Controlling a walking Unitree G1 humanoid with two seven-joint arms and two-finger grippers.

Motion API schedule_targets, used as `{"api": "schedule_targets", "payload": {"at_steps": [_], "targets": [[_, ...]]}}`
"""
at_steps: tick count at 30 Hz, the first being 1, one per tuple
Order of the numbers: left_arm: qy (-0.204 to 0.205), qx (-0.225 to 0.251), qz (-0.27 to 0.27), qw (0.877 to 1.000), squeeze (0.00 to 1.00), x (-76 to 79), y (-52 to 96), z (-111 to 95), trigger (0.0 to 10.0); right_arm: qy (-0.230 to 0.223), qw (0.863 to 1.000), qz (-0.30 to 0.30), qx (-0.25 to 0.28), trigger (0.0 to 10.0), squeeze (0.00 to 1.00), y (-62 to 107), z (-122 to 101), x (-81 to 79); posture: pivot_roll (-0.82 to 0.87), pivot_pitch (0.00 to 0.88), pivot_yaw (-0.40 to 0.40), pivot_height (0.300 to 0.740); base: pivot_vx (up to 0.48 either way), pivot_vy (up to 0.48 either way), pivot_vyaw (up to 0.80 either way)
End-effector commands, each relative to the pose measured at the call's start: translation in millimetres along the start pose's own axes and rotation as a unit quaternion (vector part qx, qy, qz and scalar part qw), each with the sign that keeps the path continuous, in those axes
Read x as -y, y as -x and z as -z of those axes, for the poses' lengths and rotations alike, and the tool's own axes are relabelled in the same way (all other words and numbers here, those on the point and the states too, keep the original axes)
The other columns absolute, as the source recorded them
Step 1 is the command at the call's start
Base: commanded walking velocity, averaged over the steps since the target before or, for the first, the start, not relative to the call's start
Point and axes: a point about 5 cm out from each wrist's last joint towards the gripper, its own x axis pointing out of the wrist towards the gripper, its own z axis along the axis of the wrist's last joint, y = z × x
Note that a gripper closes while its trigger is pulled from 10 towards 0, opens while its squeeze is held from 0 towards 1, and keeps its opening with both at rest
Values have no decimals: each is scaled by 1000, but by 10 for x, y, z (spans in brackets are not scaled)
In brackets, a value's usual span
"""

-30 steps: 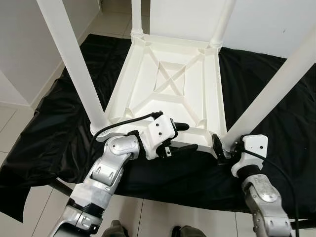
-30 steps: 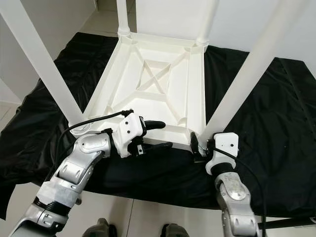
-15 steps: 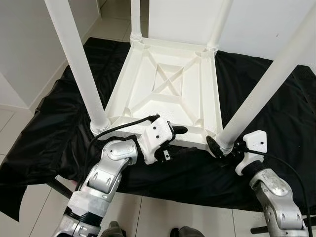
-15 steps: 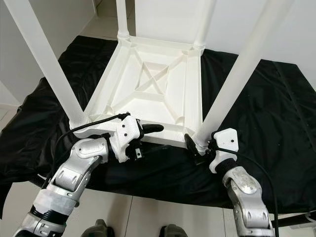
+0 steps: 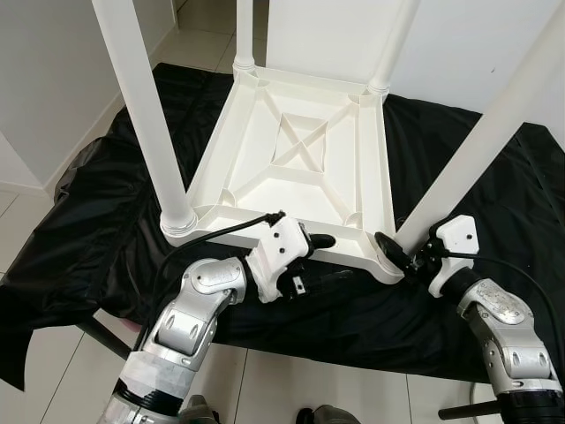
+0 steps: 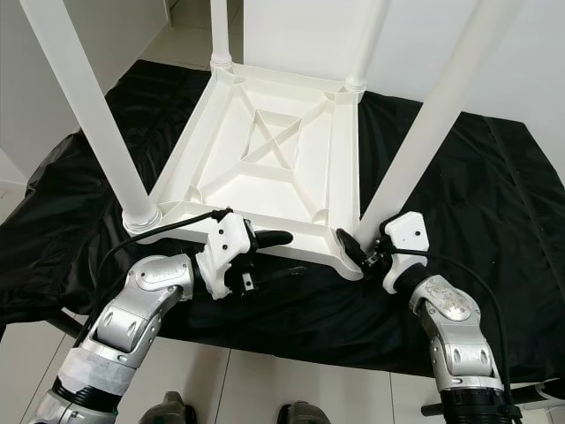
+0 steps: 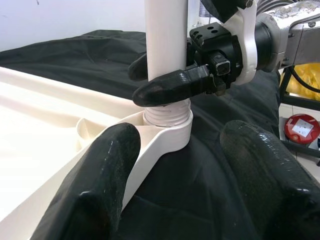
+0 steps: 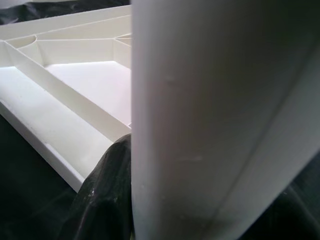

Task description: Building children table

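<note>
Since the earlier frames, right gripper has only turned around the near-right leg at its socket, fingers pinching it. Left gripper, fingers spread, straddles the near rim of the upturned white children table, which lies on black cloth. Cloth edge and floor lie just behind both wrists.

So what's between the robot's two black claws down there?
The near rim of the upturned white plastic table, over black cloth, separates the left gripper from the right gripper, per the eye views.
</note>
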Motion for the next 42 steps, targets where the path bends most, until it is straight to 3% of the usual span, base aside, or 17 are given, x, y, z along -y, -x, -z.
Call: {"api": "schedule_targets", "payload": {"at_steps": [1, 4, 5, 13, 17, 21, 30, 37, 42], "targets": [[4, -6, -47, 999, 0, -24, -8, 5, 10000, 4, 1000, 3, -11, 0, 0, 6, 32, 13, 82, 67, -87, 740, 0, 0, 0], [12, -9, -51, 999, 0, -25, -11, 14, 10000, -3, 1000, 8, -14, 0, 0, 26, 51, -4, 78, 66, -87, 740, 0, 0, 0], [18, -11, -57, 998, 0, -33, -21, 15, 10000, -9, 1000, 22, -14, 10000, 0, 28, 58, -15, 68, 68, -94, 740, 0, 0, 0], [31, -19, -68, 997, 0, -51, -41, 17, 10000, -26, 997, 77, -7, 10000, 0, 20, 50, -4, 65, 69, -96, 740, 0, 0, 0], [32, -27, -82, 996, 0, -61, -40, 35, 10000, -34, 986, 162, -7, 10000, 0, 50, 82, -113, 62, 68, -87, 740, 0, 0, 0], [29, -27, -84, 996, 0, -67, -34, 31, 10000, -43, 981, 191, -6, 10000, 0, 67, 92, -139, 59, 70, -72, 740, 0, 0, 0], [25, -26, -113, 993, 0, -118, -46, 38, 10000, -71, 941, 330, -17, 10000, 0, 65, 109, -465, 50, 45, -65, 740, 0, 0, 0], [17, -30, -126, 991, 0, -108, -68, 58, 10000, -91, 916, 389, -33, 10000, 0, 13, 107, -555, 51, 31, -65, 740, 0, 0, 0], [9, -35, -133, 990, 0, -125, -82, 86, 10000, -94, 921, 377, -19, 10000, 0, -62, 56, -593, 38, 12, -52, 740, 0, 0, 0]]}}
